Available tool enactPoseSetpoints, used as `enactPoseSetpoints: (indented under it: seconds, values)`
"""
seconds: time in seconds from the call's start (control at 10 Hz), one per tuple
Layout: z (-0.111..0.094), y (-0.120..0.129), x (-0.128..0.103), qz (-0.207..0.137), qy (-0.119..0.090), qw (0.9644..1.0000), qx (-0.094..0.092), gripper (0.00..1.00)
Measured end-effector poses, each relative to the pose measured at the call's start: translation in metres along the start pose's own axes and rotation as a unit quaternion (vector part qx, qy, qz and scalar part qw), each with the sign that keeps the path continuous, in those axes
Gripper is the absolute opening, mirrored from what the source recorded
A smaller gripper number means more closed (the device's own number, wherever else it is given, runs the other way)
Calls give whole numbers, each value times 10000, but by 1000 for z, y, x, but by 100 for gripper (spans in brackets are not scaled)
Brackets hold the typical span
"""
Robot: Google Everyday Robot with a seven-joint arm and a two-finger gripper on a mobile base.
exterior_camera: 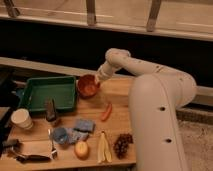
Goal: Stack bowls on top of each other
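**Orange bowl held at the tray's corner**

The white arm (pixel 145 67) reached in from the right, and the gripper (pixel 99 77) sat low at the far right rim of the orange bowl (pixel 88 85). Its jaws looked clenched on that rim, gripping the bowl. The bowl itself was just beside the right end of the green tray (pixel 35 102), toward the back of the wooden tabletop (pixel 117 90). The purple bowl could not be made out; only the orange one showed at that spot.

Nearer the front, a red chili pepper (pixel 106 112) lay alone in the middle. A blue cloth (pixel 83 125) lay next to a light-blue cup (pixel 60 135). Along the front edge were an apple (pixel 81 149), a banana (pixel 103 148) and dark grapes (pixel 122 144). A white paper cup (pixel 21 119) stood at the left.
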Motion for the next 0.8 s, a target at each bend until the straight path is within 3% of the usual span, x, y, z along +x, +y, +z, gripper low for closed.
enactPoseSetpoints:
  seconds: [0.4, 0.8]
  values:
    - [7, -14, -22, -32, -28, 10000, 85, 0]
    - [26, -17, -22, 142, 74, 9998, -78, 36]
